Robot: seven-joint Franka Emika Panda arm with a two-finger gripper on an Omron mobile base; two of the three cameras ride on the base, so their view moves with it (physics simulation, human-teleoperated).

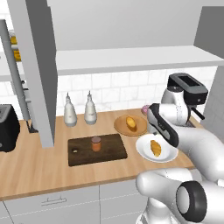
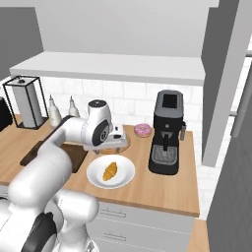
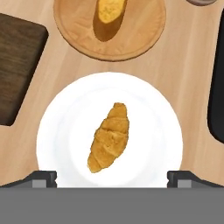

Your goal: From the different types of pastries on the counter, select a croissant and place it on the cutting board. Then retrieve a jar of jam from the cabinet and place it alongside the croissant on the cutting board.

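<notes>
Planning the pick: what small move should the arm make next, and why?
Probably lower the open end effector straight down onto the golden-brown ridged croissant. It lies on the round white plate, not yet on the dark brown wooden cutting board.

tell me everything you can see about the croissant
The croissant is a small, elongated golden-brown pastry with ridged segments and tapered ends, looking baked and intact. It lies flat near the middle of a round white plate on the light wooden counter, touching only the plate. In the hand view it runs at a slant, and the fingers stand wide apart to either side of it, not touching it. The dark cutting board is off to one side.
</notes>
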